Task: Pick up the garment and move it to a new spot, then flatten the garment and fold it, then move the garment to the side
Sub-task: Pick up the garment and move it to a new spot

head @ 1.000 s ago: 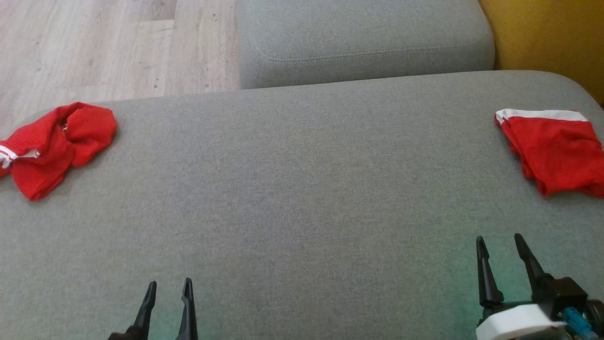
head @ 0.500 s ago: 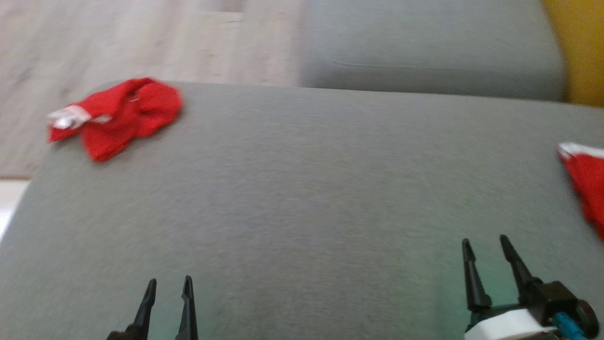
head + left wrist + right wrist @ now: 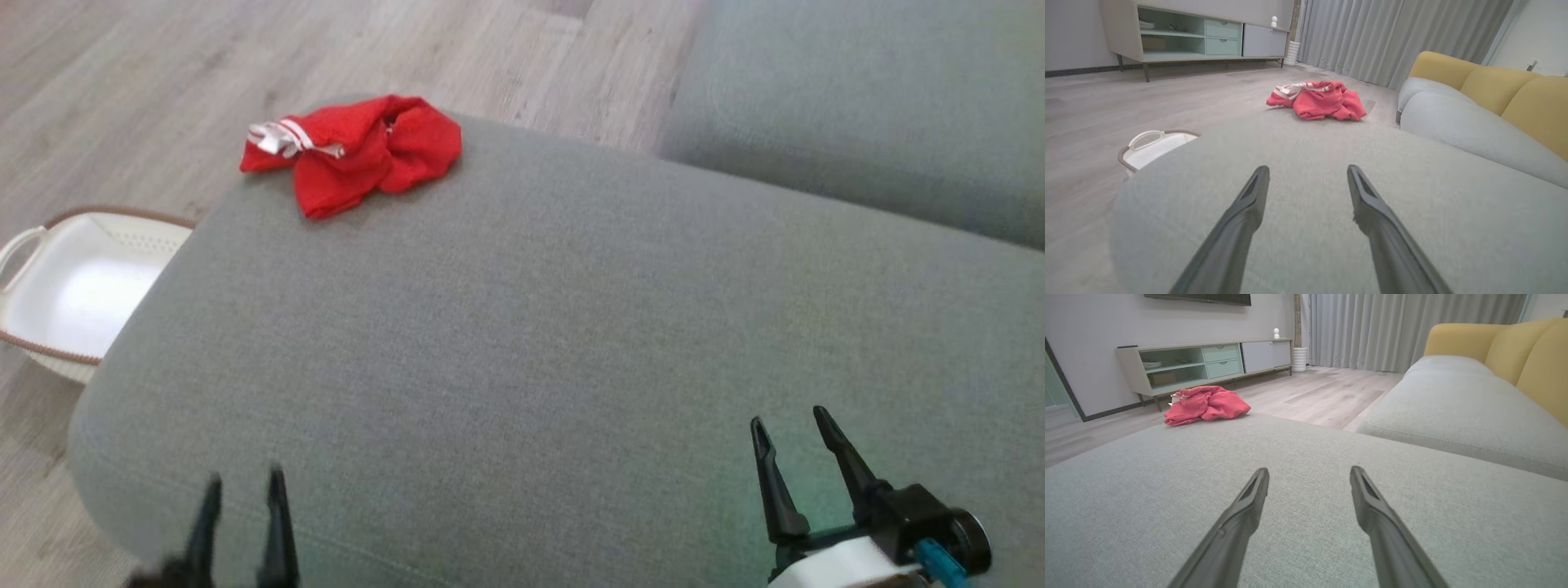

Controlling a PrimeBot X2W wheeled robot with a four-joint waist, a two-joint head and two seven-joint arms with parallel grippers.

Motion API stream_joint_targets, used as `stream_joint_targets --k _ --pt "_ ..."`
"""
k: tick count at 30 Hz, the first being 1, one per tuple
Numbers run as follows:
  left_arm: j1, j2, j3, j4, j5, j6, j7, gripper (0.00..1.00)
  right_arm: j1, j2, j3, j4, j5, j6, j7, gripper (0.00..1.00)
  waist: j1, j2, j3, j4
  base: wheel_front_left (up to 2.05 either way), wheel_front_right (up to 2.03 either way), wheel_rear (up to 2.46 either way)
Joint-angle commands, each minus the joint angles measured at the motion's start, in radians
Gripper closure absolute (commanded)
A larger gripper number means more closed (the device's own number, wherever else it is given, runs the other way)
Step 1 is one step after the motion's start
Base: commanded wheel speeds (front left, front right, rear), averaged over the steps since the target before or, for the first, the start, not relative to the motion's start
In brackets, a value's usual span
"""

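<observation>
A crumpled red garment (image 3: 357, 150) with white trim lies in a heap at the far left corner of the grey cushion (image 3: 571, 343). It also sits ahead in the left wrist view as the red garment (image 3: 1318, 100) and far left in the right wrist view as the same garment (image 3: 1205, 404). My left gripper (image 3: 242, 502) hovers open over the cushion's near left edge, far short of the garment. Over the near right of the cushion my right gripper (image 3: 790, 426) is open too. Both hold nothing, as the left gripper (image 3: 1308, 173) and right gripper (image 3: 1309, 473) show.
A white basket (image 3: 69, 286) with a brown rim stands on the wood floor left of the cushion. A second grey seat cushion (image 3: 865, 106) lies at the back right, with yellow backrests (image 3: 1506, 87) beyond. A low cabinet (image 3: 1208, 363) lines the far wall.
The head camera has swung left: the crumpled garment now sits nearer the view's centre, the folded red piece at the right has left the view, and the basket has come in. Both grippers stay open.
</observation>
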Motion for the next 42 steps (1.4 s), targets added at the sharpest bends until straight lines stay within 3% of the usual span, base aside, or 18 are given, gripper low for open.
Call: stream_joint_targets --k 1,7,9,13,16,22,31,32,33,34,42 --pt "-0.123 0.025 0.04 -0.047 -0.018 -0.009 0.014 0.0 -0.056 -0.009 0.024 -0.032 -0.014 0.007 -0.014 0.0 0.0001 0.0 0.061 -0.036 0.0 0.0 0.0" --pt "-0.369 0.123 0.077 -0.044 -0.085 -0.027 0.139 0.0 -0.143 -0.009 0.033 -0.065 -0.084 0.007 -0.014 0.0 0.0001 0.0 0.244 -0.128 0.0 0.0 0.0" --pt "-0.547 0.209 0.074 0.013 -0.105 -0.036 0.229 0.0 -0.197 -0.009 0.025 -0.087 -0.116 0.007 -0.014 0.0 0.0001 0.0 0.359 -0.185 0.0 0.0 0.0" --pt "-0.828 0.314 0.097 0.187 -0.153 -0.041 0.336 0.0 -0.242 -0.017 0.012 -0.124 -0.149 0.007 -0.014 0.0 0.0001 0.0 0.512 -0.275 0.0 0.0 0.0" --pt "-0.951 0.368 0.104 0.308 -0.149 -0.037 0.376 0.0 -0.25 -0.028 0.01 -0.15 -0.156 0.007 -0.014 0.0 0.0001 0.0 0.572 -0.329 0.0 0.0 0.0" --pt "-1.145 0.458 0.127 0.518 -0.142 -0.022 0.369 0.0 -0.244 -0.037 -0.016 -0.237 -0.158 0.007 -0.014 0.0 0.0001 0.0 0.675 -0.408 0.0 0.0 0.0" --pt "-1.303 0.528 0.088 0.732 -0.064 0.066 0.338 0.0 -0.189 -0.033 -0.063 -0.354 -0.144 0.007 -0.014 0.0 0.0001 0.0 0.745 -0.439 0.0 0.0 0.0" --pt "-1.311 0.533 0.084 0.751 -0.059 0.072 0.338 0.27 -0.189 -0.032 -0.065 -0.359 -0.143 0.007 -0.014 0.0 0.0001 0.0 0.745 -0.44 0.0 0.0 0.0" --pt "-1.319 0.537 0.079 0.769 -0.054 0.078 0.337 0.69 -0.19 -0.03 -0.065 -0.362 -0.142 0.007 -0.014 0.0 0.0001 0.0 0.743 -0.44 0.0 0.0 0.0" --pt "-1.325 0.537 0.075 0.786 -0.052 0.077 0.341 1.0 -0.191 -0.029 -0.063 -0.363 -0.142 0.007 -0.014 0.0 0.0001 0.0 0.739 -0.44 0.0 0.0 0.0" --pt "-1.387 0.54 0.041 0.835 -0.049 0.029 0.347 1.0 -0.206 -0.022 -0.048 -0.336 -0.134 0.007 -0.014 0.0 0.0001 0.0 0.65 -0.426 0.0 0.0 0.0"
